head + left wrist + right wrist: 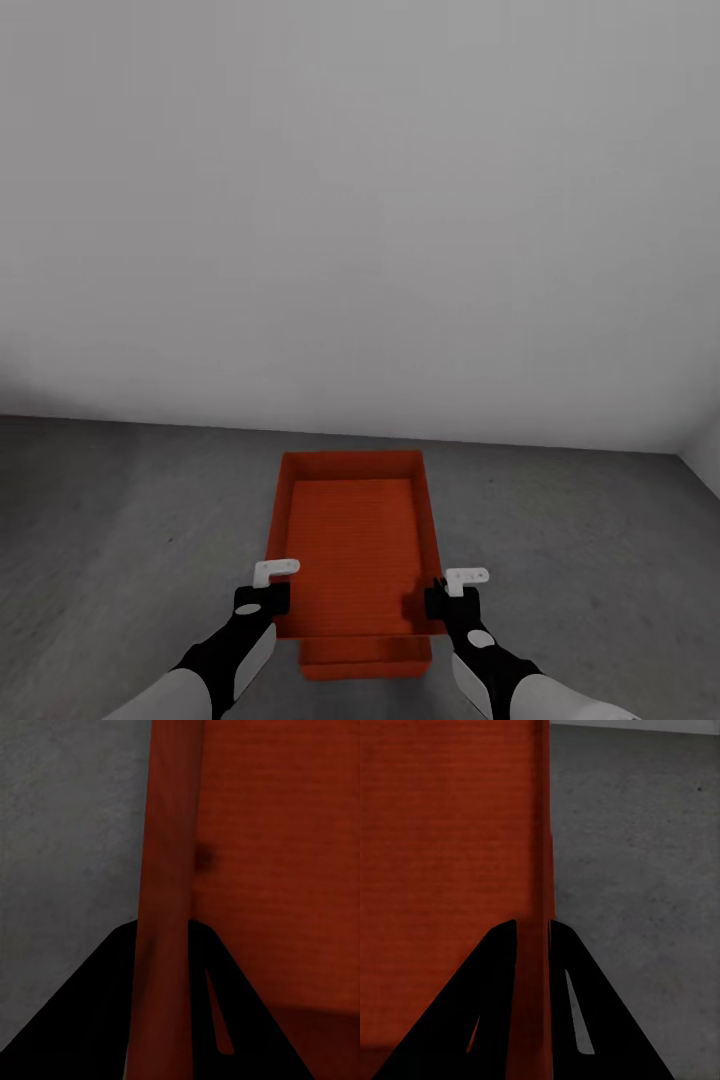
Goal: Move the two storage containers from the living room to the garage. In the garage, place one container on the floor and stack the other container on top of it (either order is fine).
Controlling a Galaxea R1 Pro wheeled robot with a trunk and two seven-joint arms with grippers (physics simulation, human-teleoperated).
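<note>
- Left tool (262, 598) is clamped narrow on the left long wall of the upper container (352, 540); in the left wrist view its fingers (90, 1012) straddle that wall.
- The upper container sits at 6 o'clock in the head view, held between both arms over the garage floor (120, 520), with the grey wall (360, 200) at 12.
- Its long axis runs 6 to 12, open side up, level.
- The lower container (366, 655) peeks out beneath the near end, apparently on the floor.
- Right tool (448, 598) pinches the right long wall likewise (532, 1005).
- Judged step: stacking. Next move calls for lowering evenly, squaring the edges, then letting go.
</note>
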